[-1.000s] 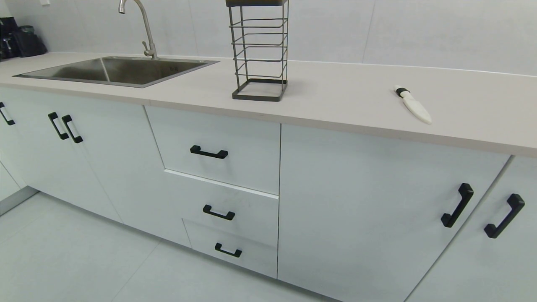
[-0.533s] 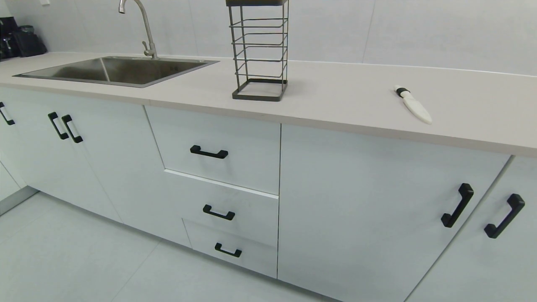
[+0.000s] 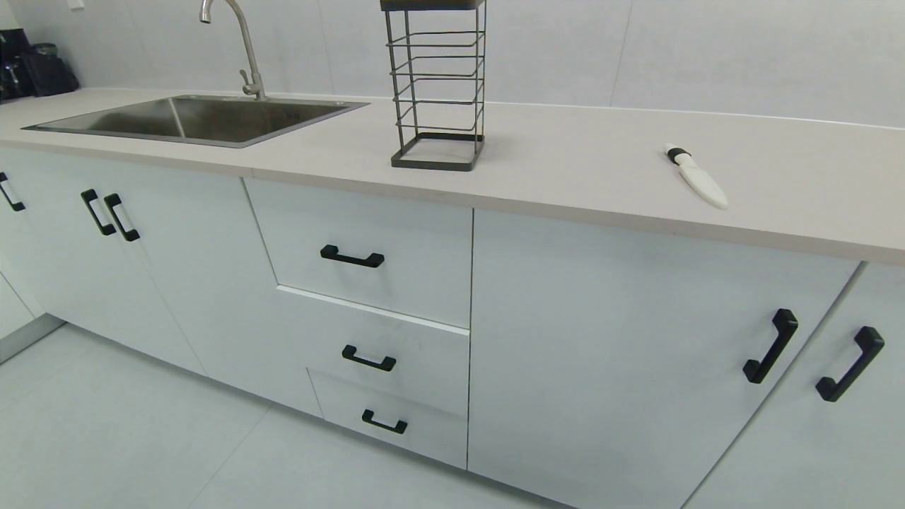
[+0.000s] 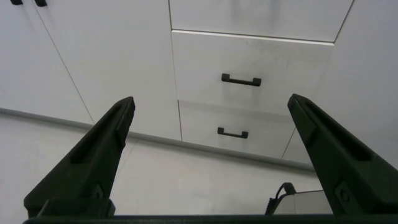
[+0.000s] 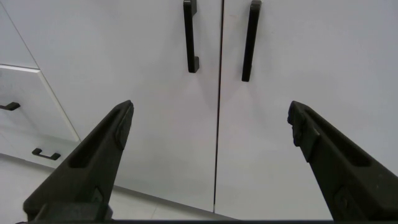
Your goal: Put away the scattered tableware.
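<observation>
Steel sink [image 3: 141, 121] is sitting in the counter [image 3: 580, 170] at left, faucet [image 3: 244, 42] arching over its back edge. Dark items [image 3: 35, 71] are sitting at the counter's far left end. Three drawers [image 3: 410, 332] are sitting stacked under the counter, doors [image 3: 636, 367] flanking them, all closed but the slightly open middle drawer, black handles [image 3: 352, 256] on each. Grey floor [image 3: 141, 445] is running below.

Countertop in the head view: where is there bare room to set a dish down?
Broad bare patch between the wire rack and the knife; another between the sink and the rack; more right of the knife. Nowhere is crowded.
</observation>
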